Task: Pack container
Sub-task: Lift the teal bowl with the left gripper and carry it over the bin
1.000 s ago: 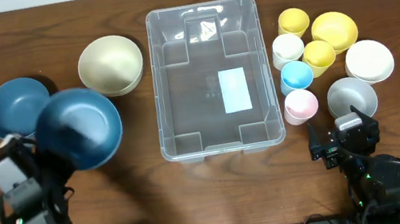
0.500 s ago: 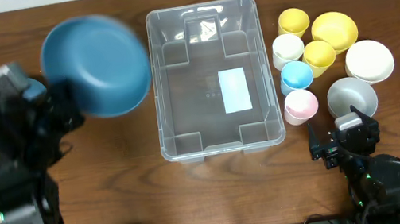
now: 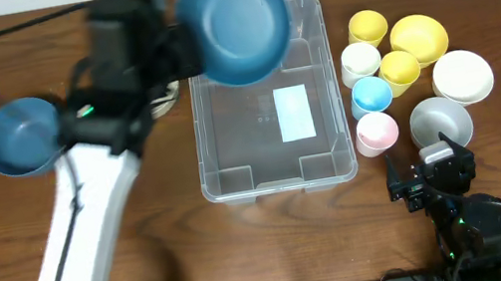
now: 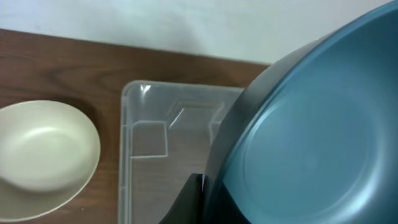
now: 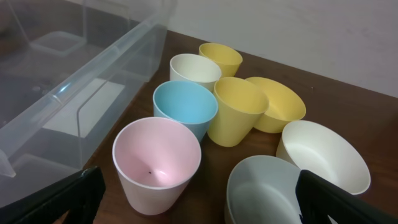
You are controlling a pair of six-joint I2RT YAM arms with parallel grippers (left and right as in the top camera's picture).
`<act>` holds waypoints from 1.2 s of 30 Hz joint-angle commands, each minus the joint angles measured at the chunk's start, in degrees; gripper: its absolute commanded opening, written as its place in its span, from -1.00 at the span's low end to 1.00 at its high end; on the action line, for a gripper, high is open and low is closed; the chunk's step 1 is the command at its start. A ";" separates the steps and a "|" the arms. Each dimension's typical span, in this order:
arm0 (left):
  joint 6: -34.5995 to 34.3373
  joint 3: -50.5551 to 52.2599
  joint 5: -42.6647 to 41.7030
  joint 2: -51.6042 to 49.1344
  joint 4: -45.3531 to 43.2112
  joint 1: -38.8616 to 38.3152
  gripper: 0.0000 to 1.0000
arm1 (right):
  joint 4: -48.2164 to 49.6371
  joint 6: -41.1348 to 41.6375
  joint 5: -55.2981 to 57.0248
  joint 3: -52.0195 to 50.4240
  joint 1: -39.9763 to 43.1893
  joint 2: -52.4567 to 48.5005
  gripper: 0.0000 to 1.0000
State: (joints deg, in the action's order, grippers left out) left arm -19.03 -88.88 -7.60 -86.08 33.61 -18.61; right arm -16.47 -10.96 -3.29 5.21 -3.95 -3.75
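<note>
The container (image 3: 277, 183) sits mid-bench, toward the far edge. My left tool (image 4: 196, 194) is pinching the rim of a blue bowl (image 3: 234, 22), holding it above the container's far left corner. My right tool (image 3: 432, 170) is spread wide by the near right corner of the bench (image 3: 176, 243), just short of the cups (image 3: 376, 131).

The overhead camera looks straight down on the whole bench (image 3: 278, 247). The left wrist camera hangs close above the container (image 4: 146, 180), the right wrist one low beside it; all three share that container.
</note>
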 commanded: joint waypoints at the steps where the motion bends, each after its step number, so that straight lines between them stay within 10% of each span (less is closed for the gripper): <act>1: 1.38 -2.62 9.86 -4.85 -1.64 -3.41 -0.88 | -0.07 0.63 -0.61 -0.09 0.24 -0.02 0.99; 33: 1.22 -2.51 9.62 -29.33 -9.51 -5.97 -0.87 | -0.07 0.63 -0.61 -0.09 0.24 -0.02 0.99; 36: 1.22 -2.54 9.62 -29.24 -9.55 -5.97 -0.40 | -0.07 0.63 -0.61 -0.09 0.24 -0.02 0.99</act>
State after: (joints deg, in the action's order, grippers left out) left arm -17.76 -89.82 1.54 -115.42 24.14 -24.60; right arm -16.47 -10.96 -3.29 5.21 -3.95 -3.75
